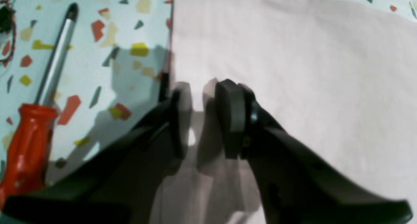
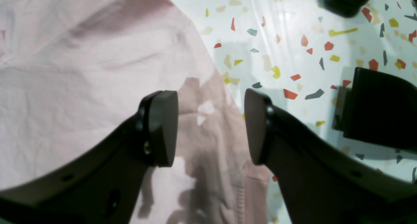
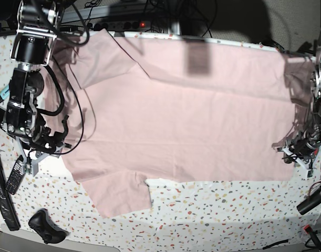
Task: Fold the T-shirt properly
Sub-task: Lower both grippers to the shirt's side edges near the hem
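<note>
The pale pink T-shirt [image 3: 192,115] lies spread flat across the speckled table [image 3: 218,210], plain side up, with a sleeve at the near left and another at the far left. At the shirt's right edge my left gripper [image 3: 301,153] is down on the lower corner. In the left wrist view the left gripper [image 1: 198,119] has its jaws still part open over the pink cloth [image 1: 293,71]. Beside the near sleeve, my right gripper [image 3: 44,149] hovers. The right wrist view shows the right gripper [image 2: 211,126] open wide over the shirt's stitched edge [image 2: 241,191], gripping nothing.
A red-handled screwdriver [image 1: 29,146] lies on the table just beside the left gripper. A black block [image 2: 381,110] sits near the right gripper. A black handset [image 3: 16,176], a long black bar [image 3: 2,194] and a black mouse-like object [image 3: 44,226] lie at the front left. Cables run along the back edge.
</note>
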{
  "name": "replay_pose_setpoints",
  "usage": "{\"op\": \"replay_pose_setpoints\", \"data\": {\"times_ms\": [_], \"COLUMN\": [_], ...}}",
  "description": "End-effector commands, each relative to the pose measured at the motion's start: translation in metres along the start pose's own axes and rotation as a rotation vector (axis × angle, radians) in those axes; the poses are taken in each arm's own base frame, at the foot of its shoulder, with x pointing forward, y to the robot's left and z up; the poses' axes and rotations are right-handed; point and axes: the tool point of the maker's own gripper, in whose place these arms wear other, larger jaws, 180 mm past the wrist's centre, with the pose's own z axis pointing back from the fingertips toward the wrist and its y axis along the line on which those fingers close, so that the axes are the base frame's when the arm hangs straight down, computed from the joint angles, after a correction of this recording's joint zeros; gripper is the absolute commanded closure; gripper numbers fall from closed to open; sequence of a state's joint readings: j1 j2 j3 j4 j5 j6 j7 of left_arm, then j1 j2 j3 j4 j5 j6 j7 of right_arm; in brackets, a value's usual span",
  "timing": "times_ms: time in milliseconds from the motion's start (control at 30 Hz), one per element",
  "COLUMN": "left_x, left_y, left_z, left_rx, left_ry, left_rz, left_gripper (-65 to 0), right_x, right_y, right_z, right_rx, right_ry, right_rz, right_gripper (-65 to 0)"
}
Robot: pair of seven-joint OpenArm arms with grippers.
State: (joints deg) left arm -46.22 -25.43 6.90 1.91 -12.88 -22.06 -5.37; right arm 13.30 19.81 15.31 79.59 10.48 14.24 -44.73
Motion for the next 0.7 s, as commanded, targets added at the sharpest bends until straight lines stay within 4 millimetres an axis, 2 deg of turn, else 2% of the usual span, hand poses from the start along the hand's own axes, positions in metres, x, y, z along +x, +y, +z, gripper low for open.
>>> {"op": "replay_pose_setpoints", "data": {"times_ms": [0, 133, 333, 467, 533, 667], "left_x": [0.030, 0.019, -0.015, -0.019, -0.019, -0.024], "left_y": [0.011, 0.011, 0.012, -0.010, -0.022, -0.029], "left_z": [0.003, 0.003, 0.005, 0.006, 0.007, 0.006], "left_rx": [0.027, 0.026, 0.027, -0.097, -0.158, -0.176], "left_ry": [-0.062, -0.042, 0.006, 0.005, 0.017, 0.040], "left_rz": [0.004, 0.004, 0.004, 0.006, -0.023, -0.085], "left_gripper": [-16.6, -16.6, -16.6, -15.9, -13.4, -4.0], "right_x": [0.022, 0.022, 0.022, 0.025, 0.028, 0.045], "right_y": [-0.005, -0.006, -0.003, -0.002, -0.002, -0.003], "right_z": [0.005, 0.005, 0.005, 0.005, 0.006, 0.008], "right_rx": [-0.007, -0.010, 0.002, 0.010, 0.014, 0.012], "right_ry": [-0.054, -0.054, -0.055, -0.062, -0.070, -0.115], "right_rz": [0.011, 0.014, 0.027, 0.027, 0.023, 0.022], "right_gripper": [-31.6, -31.6, -31.6, -31.6, -31.6, -31.6]}}
